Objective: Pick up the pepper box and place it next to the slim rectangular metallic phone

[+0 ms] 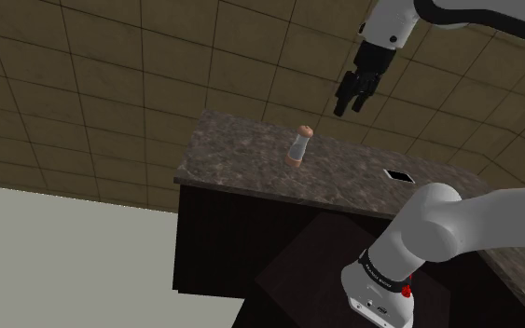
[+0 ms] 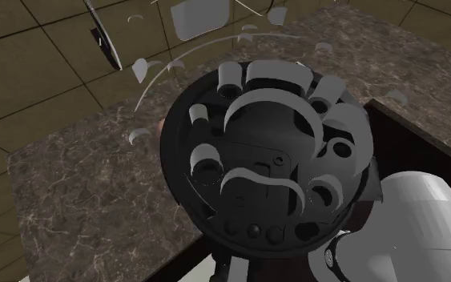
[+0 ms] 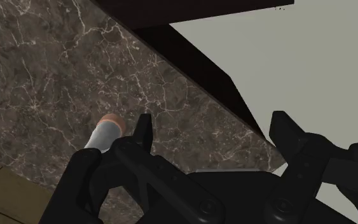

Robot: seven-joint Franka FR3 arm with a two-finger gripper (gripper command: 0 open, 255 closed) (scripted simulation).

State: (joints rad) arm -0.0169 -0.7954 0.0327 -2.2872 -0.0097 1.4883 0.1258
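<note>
1 small pepper box [image 1: 298, 146] stands near the middle of a dark marbled countertop [image 1: 241, 154]. It has a pale grey body with a peach-tan cap and base. A slim, pale-rimmed phone [image 1: 399, 175] lies well apart from it. The black gripper [image 1: 348, 108] hangs above the counter, jaws spread, holding nothing.

End effector [image 1: 352, 96] hangs above the surface [image 1: 241, 149], clear of it. Pepper box [image 1: 298, 146] stands on the surface below it, toward the shoulder view's left — beside one of the fingers [image 3: 142, 130], not between them. Phone [image 1: 399, 175] lies flat below, opposite side — well apart from the pepper box.
</note>
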